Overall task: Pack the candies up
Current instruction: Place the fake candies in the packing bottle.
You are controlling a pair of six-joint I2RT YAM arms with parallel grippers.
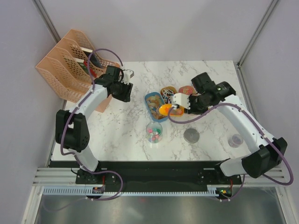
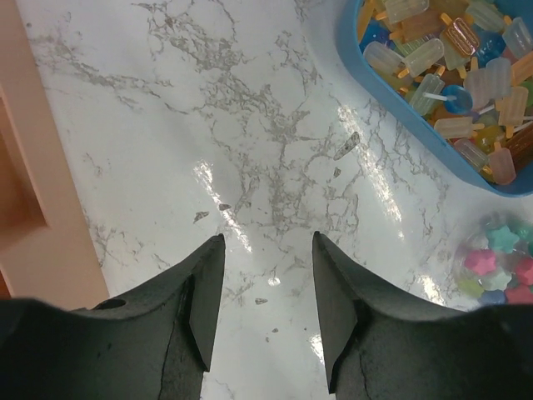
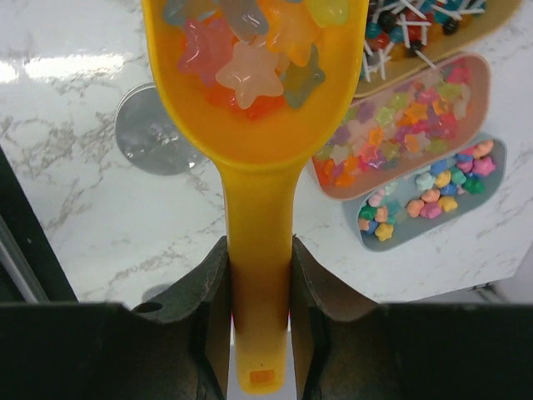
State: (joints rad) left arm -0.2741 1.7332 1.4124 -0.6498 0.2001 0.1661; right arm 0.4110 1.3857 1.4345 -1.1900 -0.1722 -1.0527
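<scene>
While the right fingers (image 3: 215, 292) are clamped on the handle of a yellow-orange plastic scoop (image 3: 258, 142), its bowl carries a heap of translucent star-shaped candies (image 3: 250, 50) in pink, orange, yellow and grey-green. In the top view the scoop's bowl shows just beside the right edge of a blue oval plastic tray (image 1: 148, 99).

That blue tray is filled with pale lolly-shaped sweets on sticks (image 2: 433, 58). Near it on the white marble-patterned table (image 1: 121, 135) lie more oval trays. A pinkish-brown one (image 3: 481, 83) holds small multicoloured stars. A pale grey-blue one (image 3: 500, 179) just beside it holds larger pink, orange, blue and green pieces. A tan tray (image 3: 487, 25) at the top edge of the right wrist view holds dark round sweets on white sticks.

A clear round plastic tub (image 1: 154, 132) stands nearer the arm bases, with pink, green and yellow stars inside. A grey round lid (image 1: 191, 136) lies flat to its right, apart from it. A small clear cup (image 1: 235, 140) sits further right.

The left fingers (image 2: 204, 292) are apart with nothing between them, above bare marble left of the blue tray. Peach plastic mesh file holders (image 1: 65, 65) stand at the table's far left corner, close behind the left arm (image 1: 88, 105).
</scene>
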